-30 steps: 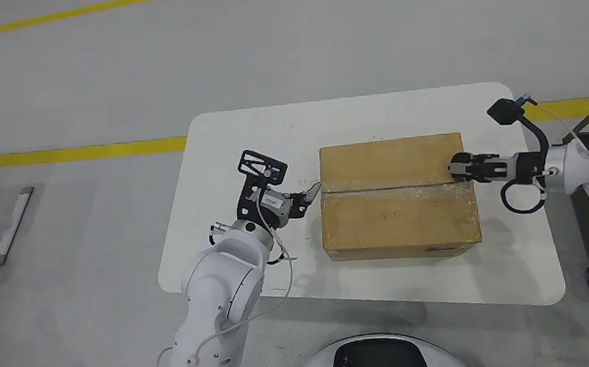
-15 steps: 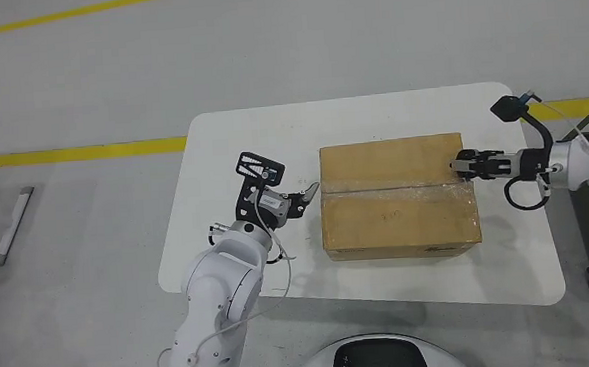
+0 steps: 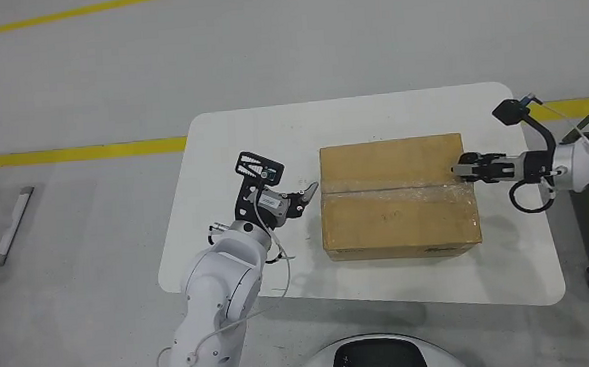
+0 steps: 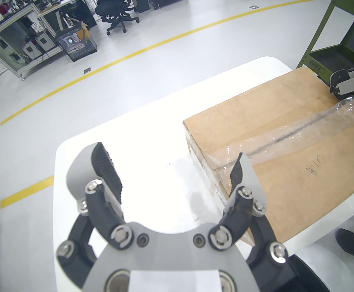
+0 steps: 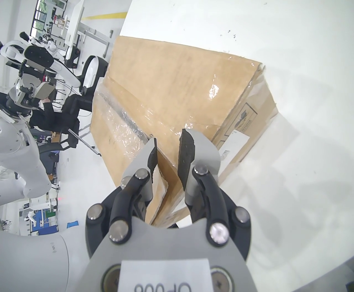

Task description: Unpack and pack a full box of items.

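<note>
Brown cardboard box (image 3: 398,213), big and flat on top, sits shut on the white table with round corners (image 3: 224,167). It is in the middle of the table, a bit toward the robot's right side. Its two top flaps meet in a long line down the middle. A strip of clear shiny tape (image 4: 298,130) runs along that line from one end of the box to the other, and the tape looks wrinkly. A small white sticker (image 5: 235,143) is stuck on the right end wall of the box. The left gripper (image 4: 168,152) hangs just beside the left end of the box, close to where the taped line ends. Its two black fingers (image 4: 106,166) are spread wide, and nothing is between them. The right gripper (image 5: 168,138) is at the other end of the box, right over the spot where the taped line reaches the edge. Its fingers are only a little apart, with a thin gap between them. They sit on either side of the end of the line, and I cannot tell if they touch the tape or the flaps. The box lies between the two grippers. A yellow stripe (image 3: 73,153) runs across the grey floor behind the table.
</note>
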`<action>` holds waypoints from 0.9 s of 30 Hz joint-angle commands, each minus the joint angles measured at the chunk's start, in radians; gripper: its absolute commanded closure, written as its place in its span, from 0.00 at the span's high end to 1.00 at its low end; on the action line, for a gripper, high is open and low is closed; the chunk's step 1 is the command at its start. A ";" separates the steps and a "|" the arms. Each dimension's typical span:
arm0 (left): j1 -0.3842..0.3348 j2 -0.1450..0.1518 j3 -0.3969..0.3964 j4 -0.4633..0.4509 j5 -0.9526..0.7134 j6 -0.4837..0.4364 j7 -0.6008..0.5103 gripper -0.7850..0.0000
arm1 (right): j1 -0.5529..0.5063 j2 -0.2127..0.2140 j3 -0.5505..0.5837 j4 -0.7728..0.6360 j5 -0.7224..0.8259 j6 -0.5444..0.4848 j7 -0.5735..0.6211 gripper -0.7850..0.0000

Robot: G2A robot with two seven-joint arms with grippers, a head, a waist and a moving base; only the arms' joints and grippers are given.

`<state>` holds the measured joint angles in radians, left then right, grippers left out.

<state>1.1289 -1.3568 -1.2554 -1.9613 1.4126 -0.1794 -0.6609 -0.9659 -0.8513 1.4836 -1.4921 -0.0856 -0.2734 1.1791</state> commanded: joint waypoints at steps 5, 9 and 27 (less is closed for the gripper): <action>0.000 0.000 0.000 0.000 0.000 0.000 0.000 1.00 | -0.013 0.008 0.014 -0.011 0.014 -0.020 0.014 0.38; 0.000 0.000 0.000 0.000 0.000 0.000 0.000 1.00 | -0.023 0.012 0.017 -0.019 0.017 -0.028 0.018 0.36; 0.000 0.000 0.000 0.000 0.000 0.000 0.000 1.00 | -0.015 0.021 -0.014 -0.032 0.002 -0.021 0.008 0.00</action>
<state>1.1289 -1.3568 -1.2554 -1.9613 1.4126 -0.1794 -0.6609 -0.9819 -0.8305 1.4703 -1.5244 -0.0824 -0.2944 1.1857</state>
